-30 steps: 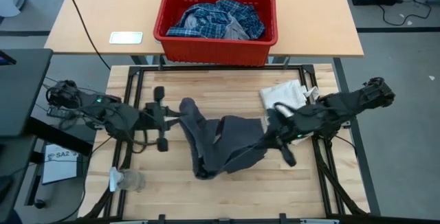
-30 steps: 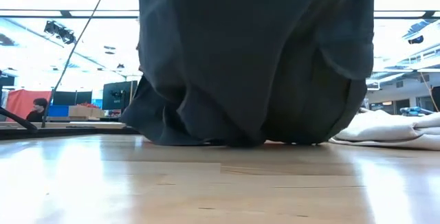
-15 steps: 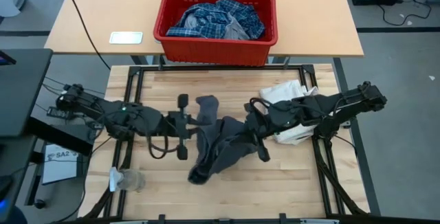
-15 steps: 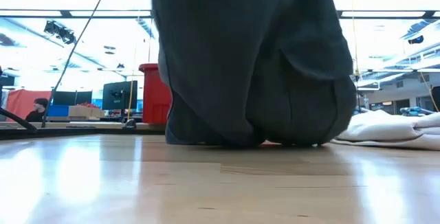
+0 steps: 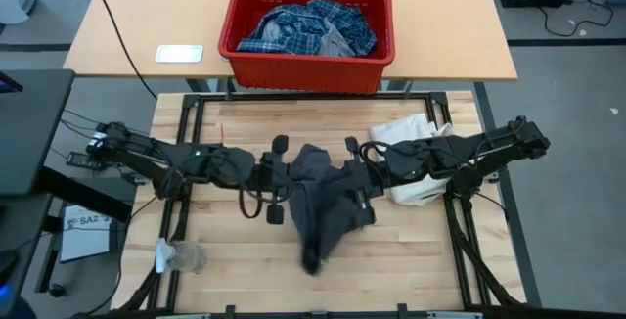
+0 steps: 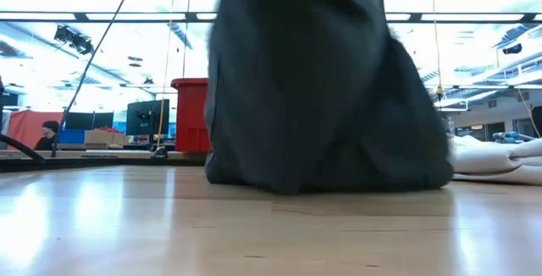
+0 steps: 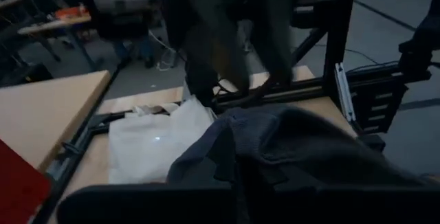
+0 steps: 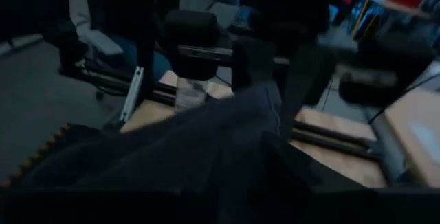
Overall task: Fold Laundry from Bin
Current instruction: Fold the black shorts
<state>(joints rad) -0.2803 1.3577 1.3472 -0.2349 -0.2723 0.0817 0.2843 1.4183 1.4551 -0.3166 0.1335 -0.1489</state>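
A dark grey garment (image 5: 321, 206) hangs bunched over the middle of the table, between my two grippers. Its lower end (image 6: 330, 183) rests on the wood. My left gripper (image 5: 284, 177) comes in from the left and is shut on the garment's left top. My right gripper (image 5: 354, 174) is at the garment's right top, with cloth draped over it (image 8: 206, 155). The red bin (image 5: 308, 60) stands on the far table with a blue-and-white plaid shirt (image 5: 303, 25) and a grey piece inside. My left gripper holds the garment by its upper left part (image 5: 298, 167), coming level from the table's left. Bunched cloth (image 7: 289, 148) hides the place of contact, so one layer or several cannot be told. The garment hangs below the hold, slack, with its lower end on the table.
A white fabric bag (image 5: 411, 153) lies at the table's right, under my right arm. A clear plastic thing (image 5: 181, 255) sits near the front left corner. A white flat thing (image 5: 179, 54) lies on the far table, left of the bin. A person (image 6: 47, 132) shows far off.
Both grippers have come toward each other, to the table's middle, and my right wrist has rolled. The garment, spread wide between them a second ago, has gathered into a narrow hanging bunch. Its lower end has stayed on the table.
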